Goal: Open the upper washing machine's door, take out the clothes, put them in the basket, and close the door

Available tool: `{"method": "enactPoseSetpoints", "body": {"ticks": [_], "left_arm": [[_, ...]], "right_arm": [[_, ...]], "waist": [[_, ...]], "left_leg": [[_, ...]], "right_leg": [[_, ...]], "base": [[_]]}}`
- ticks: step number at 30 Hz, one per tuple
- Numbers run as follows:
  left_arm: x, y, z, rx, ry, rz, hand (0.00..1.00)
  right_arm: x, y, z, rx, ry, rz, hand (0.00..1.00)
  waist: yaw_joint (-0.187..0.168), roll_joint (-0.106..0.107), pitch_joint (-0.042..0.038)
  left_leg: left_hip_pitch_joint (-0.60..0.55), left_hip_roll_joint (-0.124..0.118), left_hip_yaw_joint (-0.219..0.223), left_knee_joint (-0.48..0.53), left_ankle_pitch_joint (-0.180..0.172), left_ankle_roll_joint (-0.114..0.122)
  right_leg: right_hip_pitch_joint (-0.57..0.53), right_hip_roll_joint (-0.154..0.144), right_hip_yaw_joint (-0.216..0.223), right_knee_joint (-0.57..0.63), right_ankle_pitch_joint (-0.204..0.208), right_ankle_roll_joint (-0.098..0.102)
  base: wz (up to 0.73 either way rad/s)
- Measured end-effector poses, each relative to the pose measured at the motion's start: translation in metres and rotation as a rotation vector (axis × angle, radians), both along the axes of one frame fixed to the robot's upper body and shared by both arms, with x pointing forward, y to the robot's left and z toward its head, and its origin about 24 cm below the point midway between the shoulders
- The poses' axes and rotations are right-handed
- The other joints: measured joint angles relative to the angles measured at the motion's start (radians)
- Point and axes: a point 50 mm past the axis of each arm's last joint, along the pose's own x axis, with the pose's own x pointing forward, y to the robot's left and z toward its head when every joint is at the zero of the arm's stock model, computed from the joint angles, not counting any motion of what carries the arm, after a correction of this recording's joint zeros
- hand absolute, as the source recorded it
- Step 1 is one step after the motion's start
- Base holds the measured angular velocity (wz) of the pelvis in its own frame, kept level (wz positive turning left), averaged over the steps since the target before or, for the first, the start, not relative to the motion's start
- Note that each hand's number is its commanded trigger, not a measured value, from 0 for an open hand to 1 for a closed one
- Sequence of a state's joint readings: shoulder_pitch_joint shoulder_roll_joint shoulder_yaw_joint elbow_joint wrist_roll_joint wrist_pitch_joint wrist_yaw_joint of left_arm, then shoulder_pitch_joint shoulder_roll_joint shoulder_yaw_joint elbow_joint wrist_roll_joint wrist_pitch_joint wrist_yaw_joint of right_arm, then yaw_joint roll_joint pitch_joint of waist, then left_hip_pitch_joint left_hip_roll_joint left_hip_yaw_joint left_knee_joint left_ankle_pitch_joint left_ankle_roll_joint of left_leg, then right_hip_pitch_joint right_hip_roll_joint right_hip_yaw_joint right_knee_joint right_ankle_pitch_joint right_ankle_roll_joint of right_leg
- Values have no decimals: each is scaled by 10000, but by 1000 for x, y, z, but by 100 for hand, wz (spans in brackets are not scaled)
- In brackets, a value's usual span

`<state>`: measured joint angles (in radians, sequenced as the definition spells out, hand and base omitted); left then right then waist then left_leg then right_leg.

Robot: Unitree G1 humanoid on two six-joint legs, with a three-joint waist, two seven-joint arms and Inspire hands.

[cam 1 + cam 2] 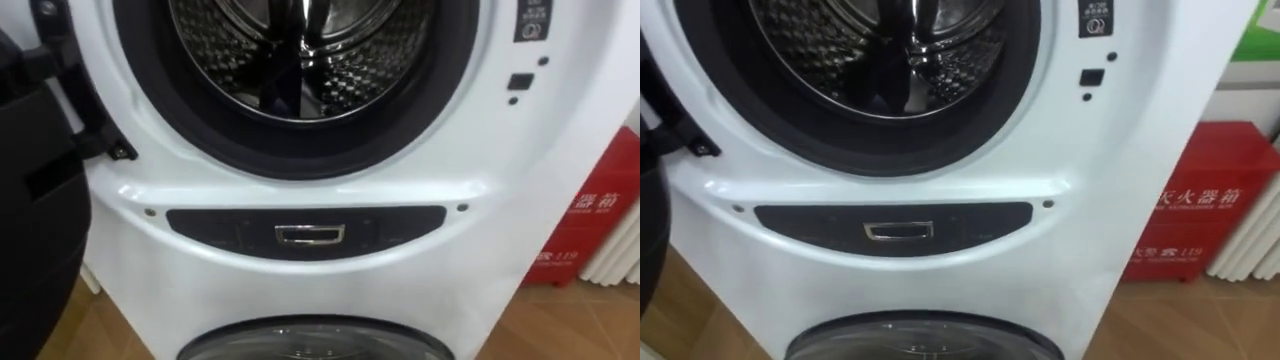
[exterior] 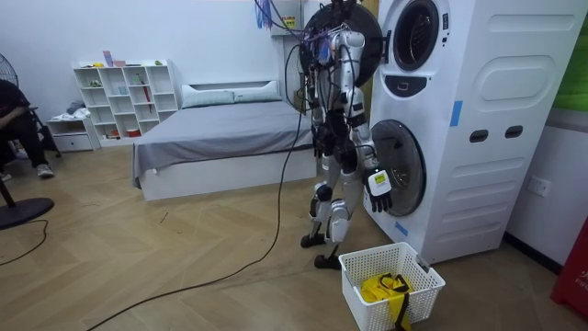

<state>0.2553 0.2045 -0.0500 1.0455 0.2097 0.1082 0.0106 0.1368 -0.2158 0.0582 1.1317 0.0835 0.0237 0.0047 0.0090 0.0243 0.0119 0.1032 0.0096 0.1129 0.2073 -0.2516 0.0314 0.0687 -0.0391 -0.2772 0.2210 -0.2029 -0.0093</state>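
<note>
Upper drum (image 1: 375, 55) shows me bare metal, yellow clothes (image 2: 381, 287) lie in the basket (image 2: 418, 294) by the feet; right hand (image 2: 379, 195) hangs low, open; cloth likely soft, light, so I'd bunch a fold

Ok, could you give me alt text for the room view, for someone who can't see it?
A humanoid robot stands facing two stacked white washing machines, the upper door swung open, its right hand hanging by the lower door. A white basket holding a yellow item sits on the floor beside its feet.
</note>
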Motion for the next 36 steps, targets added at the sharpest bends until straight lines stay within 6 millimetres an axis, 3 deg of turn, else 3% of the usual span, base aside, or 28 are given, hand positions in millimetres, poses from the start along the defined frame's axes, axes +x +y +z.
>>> {"method": "enactPoseSetpoints", "body": {"ticks": [7,9,12,15,17,18,19,20,22,24,26,27,28,30,31,32,33,35,36], "left_arm": [[-13,-5,-2,-90,453,3,0],[-13,-4,-1,22,487,-35,0],[-10,-1,-1,144,451,-151,0],[-10,-2,-1,19,564,-276,0],[-1,-4,-1,-142,381,-300,0],[0,-4,-1,-156,360,-299,0],[2,-6,-1,-296,346,-319,0],[-3,-7,-2,-413,477,-249,0],[5,-6,-1,-395,297,-277,0],[26,-5,1,-369,-225,-348,0],[55,-6,5,-378,-1033,-492,0],[71,-7,7,-371,-1462,-442,0],[76,-8,8,-418,-1639,-405,0],[101,-16,13,-509,-2332,-907,0],[107,-19,14,-554,-2486,-1024,0],[114,-23,16,-646,-2681,-1205,0],[115,-24,16,-702,-2741,-1210,0],[109,-24,14,-730,-2731,-1225,0],[105,-23,13,-718,-2657,-1189,0]], "right_arm": [[0,7,-2,359,161,639,0],[-1,10,-3,478,224,809,0],[4,14,-2,689,172,1283,0],[14,14,-1,507,181,2267,0],[20,13,0,331,149,2677,0],[22,12,1,315,126,2710,0],[23,8,2,162,141,2794,0],[24,5,3,-20,107,2848,0],[28,3,5,-190,-60,2857,0],[34,-1,7,-381,-292,2858,0],[44,-4,10,-573,-489,2947,0],[49,-3,11,-636,-628,2929,0],[52,-3,12,-652,-709,2901,0],[61,-1,14,-698,-956,2920,0],[65,0,15,-688,-1067,2929,0],[69,1,15,-730,-1116,3042,0],[70,2,15,-747,-1101,3162,0],[71,7,15,-742,-1021,3609,0],[72,8,15,-743,-1016,3767,0]], "waist": [[85,-182,-89],[286,-268,-65],[489,-310,-105],[658,-333,-76],[760,-309,-121],[744,-290,-108],[759,-171,-38],[758,26,-54],[644,108,-55],[248,150,-48],[130,248,-28],[32,302,-40],[-15,263,-14],[-45,285,-7],[-51,289,1],[-44,268,0],[-43,280,8],[19,1,-83],[20,-52,-98]], "left_leg": [[199,49,26,28,8,-5],[209,99,204,196,-2,-20],[-204,236,213,1093,-219,-205],[-1420,527,114,3461,-308,-344],[-2444,742,-357,5167,-140,-605],[-2617,858,-413,5560,-100,-639],[-2849,1243,-408,6917,-1,-617],[-2626,1529,-413,8055,73,-634],[-2060,1777,-511,8628,166,-777],[-1397,1911,-964,7772,215,-970],[-190,1970,-1290,5598,165,-1151],[203,1959,-1413,4492,-671,-1645],[377,1909,-1414,4040,-986,-1615],[623,1864,-1407,2340,-1882,-1469],[596,1829,-1374,2055,-2024,-1355],[452,1700,-1241,1702,-2177,-1172],[377,1606,-1156,1626,-2196,-1121],[-85,952,-683,1742,-1916,-570],[-176,759,-559,1744,-1828,-399]], "right_leg": [[239,65,-7,-14,16,-22],[258,102,40,-17,17,-41],[100,140,-7,151,-110,-168],[-222,240,42,609,-172,-388],[-481,371,-2,714,-246,-614],[-516,404,-40,731,-274,-668],[-515,581,-98,811,-307,-790],[-548,704,-59,1103,-381,-913],[-904,730,-65,1525,-435,-994],[-1333,652,-341,1846,-431,-994],[-2143,529,-505,2443,-408,-965],[-2535,367,-619,2733,-345,-904],[-2698,279,-676,2841,-275,-885],[-3324,125,-824,2766,319,-765],[-3445,91,-844,2672,521,-733],[-3554,25,-828,2404,975,-613],[-3576,-24,-786,2201,1255,-566],[-3593,-305,-381,1140,2474,-358],[-3585,-330,-247,834,2815,-300]], "base": [[0],[-11],[-8],[-16],[-13],[-7],[-20],[-28],[-3],[35],[23],[25],[25],[17],[12],[4],[-7],[-25],[-39]]}}
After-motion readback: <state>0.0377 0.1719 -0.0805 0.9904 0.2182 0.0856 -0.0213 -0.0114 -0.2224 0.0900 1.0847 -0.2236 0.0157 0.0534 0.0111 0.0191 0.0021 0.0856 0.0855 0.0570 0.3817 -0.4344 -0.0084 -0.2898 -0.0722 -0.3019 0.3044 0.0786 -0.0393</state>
